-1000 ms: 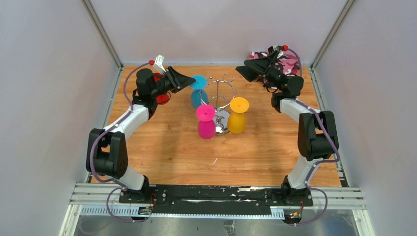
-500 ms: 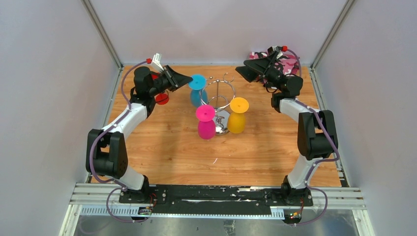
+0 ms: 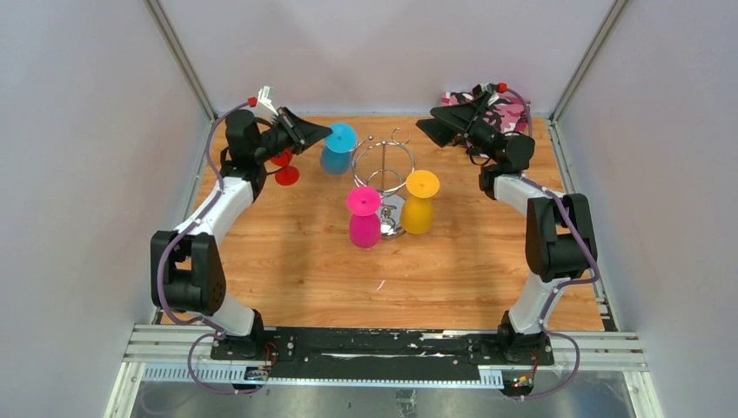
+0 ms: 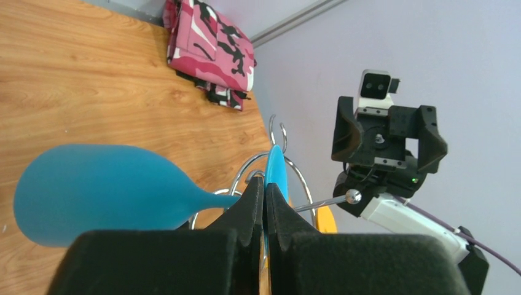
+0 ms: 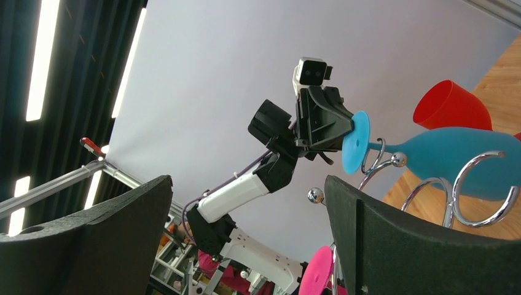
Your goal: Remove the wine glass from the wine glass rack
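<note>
The chrome wine glass rack (image 3: 384,167) stands mid-table at the back. A pink glass (image 3: 364,218) and a yellow glass (image 3: 419,205) hang upside down on it. My left gripper (image 3: 318,135) is shut on the foot disc of a blue wine glass (image 3: 335,157), held at the rack's left edge. In the left wrist view the gripper (image 4: 265,187) pinches the disc edge-on, with the blue glass's bowl (image 4: 104,190) to the left and the rack's ring (image 4: 242,175) just behind. I cannot tell whether the stem touches a hook. My right gripper (image 3: 431,124) is open and empty, right of the rack.
A red glass (image 3: 283,165) stands upright on the table under my left arm. A folded pink camouflage cloth (image 3: 509,106) lies in the back right corner. Grey walls enclose the table on three sides. The right wrist view shows the blue glass (image 5: 461,160) and red glass (image 5: 451,104).
My left gripper has moved left and back with the blue glass, drawing it outward from the rack's ring. The red glass shows more. My right arm has not moved.
</note>
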### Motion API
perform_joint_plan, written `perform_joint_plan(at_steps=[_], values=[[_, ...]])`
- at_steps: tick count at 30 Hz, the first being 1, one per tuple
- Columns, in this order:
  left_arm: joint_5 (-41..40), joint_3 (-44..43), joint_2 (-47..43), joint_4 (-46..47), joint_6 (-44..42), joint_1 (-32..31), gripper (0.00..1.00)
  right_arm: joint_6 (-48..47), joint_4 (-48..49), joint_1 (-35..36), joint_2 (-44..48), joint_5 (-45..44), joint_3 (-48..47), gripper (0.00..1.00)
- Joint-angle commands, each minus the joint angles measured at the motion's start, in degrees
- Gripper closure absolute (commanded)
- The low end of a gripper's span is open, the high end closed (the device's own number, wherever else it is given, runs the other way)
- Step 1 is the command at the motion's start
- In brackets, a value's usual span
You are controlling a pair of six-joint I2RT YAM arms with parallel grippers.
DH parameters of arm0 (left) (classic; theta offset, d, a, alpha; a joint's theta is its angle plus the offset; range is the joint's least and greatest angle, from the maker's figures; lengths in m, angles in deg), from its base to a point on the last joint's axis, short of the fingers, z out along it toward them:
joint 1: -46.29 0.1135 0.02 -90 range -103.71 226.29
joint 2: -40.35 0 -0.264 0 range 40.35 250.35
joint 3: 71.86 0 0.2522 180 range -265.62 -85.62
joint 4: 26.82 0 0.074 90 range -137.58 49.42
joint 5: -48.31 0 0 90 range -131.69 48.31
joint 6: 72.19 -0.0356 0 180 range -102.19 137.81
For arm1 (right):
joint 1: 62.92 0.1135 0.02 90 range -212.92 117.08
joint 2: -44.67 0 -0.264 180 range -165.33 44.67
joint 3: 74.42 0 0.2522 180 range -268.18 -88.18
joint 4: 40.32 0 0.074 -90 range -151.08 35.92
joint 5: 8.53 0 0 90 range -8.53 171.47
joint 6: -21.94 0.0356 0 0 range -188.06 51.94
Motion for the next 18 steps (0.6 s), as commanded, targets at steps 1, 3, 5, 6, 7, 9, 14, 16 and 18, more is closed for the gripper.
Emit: perform_joint_plan(at_steps=[1, 3, 5, 6, 7, 9, 14, 16, 18], values=[[2.0, -3.5, 0.6, -0.3, 3.7, 1.7, 1.0, -0.5, 4.0, -0.8, -0.6, -0.2, 0.4, 0.01], [2.0, -4.0, 0.6, -0.3, 4.4, 2.0, 1.0, -0.5, 4.0, -0.8, -0.6, -0.2, 0.4, 0.01], [2.2, -4.7, 0.6, -0.3, 4.6, 2.2, 1.0, -0.4, 4.0, -0.8, -0.7, -0.2, 0.4, 0.01], [2.2, -5.0, 0.6, -0.3, 4.6, 2.3, 1.0, -0.5, 3.9, -0.8, -0.7, -0.2, 0.4, 0.01], [2.3, -5.5, 0.6, -0.2, 4.6, 2.4, 1.0, -0.5, 4.0, -0.8, -0.7, -0.2, 0.4, 0.01], [2.5, -6.3, 0.8, -0.2, 4.6, 2.3, 1.0, -0.5, 4.0, -0.8, -0.9, -0.2, 0.4, 0.01], [2.3, -9.5, 0.7, -0.2, 4.3, 2.3, 1.0, -0.6, 4.0, -0.9, -1.0, 0.0, 0.4, 0.01], [2.5, -10.9, -0.8, -0.2, 3.7, 2.3, 1.0, -0.9, 4.0, -0.8, -1.1, 0.3, 0.4, 0.01], [1.8, -11.6, -4.1, -0.2, 2.4, 2.3, 1.0, -1.2, 4.0, -0.8, -1.1, 0.6, 0.3, 0.01]])
